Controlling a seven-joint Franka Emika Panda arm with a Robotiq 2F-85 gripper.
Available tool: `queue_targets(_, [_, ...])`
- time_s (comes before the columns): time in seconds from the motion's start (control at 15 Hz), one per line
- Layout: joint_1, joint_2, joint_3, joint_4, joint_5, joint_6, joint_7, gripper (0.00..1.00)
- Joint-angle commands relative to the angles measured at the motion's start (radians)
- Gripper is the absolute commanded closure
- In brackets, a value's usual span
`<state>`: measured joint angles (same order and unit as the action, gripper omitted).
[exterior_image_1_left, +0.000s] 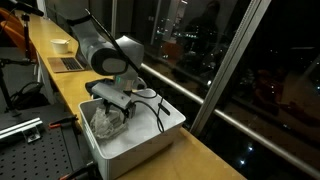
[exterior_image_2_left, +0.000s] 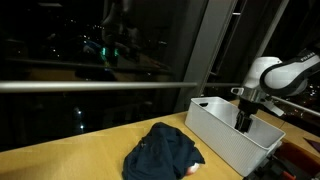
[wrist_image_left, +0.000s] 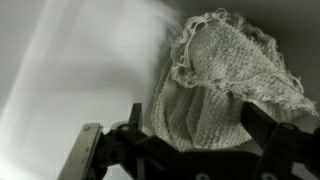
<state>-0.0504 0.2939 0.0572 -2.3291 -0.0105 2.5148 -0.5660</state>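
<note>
Wrist view has my gripper (wrist_image_left: 192, 125) spread wide just above the knit cloth (wrist_image_left: 225, 70) bunched inside the bin (wrist_image_left: 70, 60), looks soft, light and floppy, so I'd pinch a thick fold mid-heap.

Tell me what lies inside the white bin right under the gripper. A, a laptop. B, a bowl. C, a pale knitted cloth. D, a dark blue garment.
C: the wrist view shows a pale knitted cloth below the open gripper inside the white bin, while the dark blue garment lies outside on the table.
</note>
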Motion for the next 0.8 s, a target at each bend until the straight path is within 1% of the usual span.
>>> queue_targets(0.0, [-0.044,0.071,0.049,0.052,0.075,0.013,-0.068,0.00])
queue_targets(0.33, [-0.077,0.178,0.082,0.134,0.121,-0.003,-0.106,0.00])
queue_targets(0.4, [-0.083,0.196,0.085,0.147,0.121,-0.005,-0.106,0.06])
queue_targets(0.47, [-0.089,0.212,0.086,0.159,0.118,-0.006,-0.105,0.26])
queue_targets(0.73, [-0.111,0.247,0.092,0.194,0.110,-0.012,-0.103,0.58])
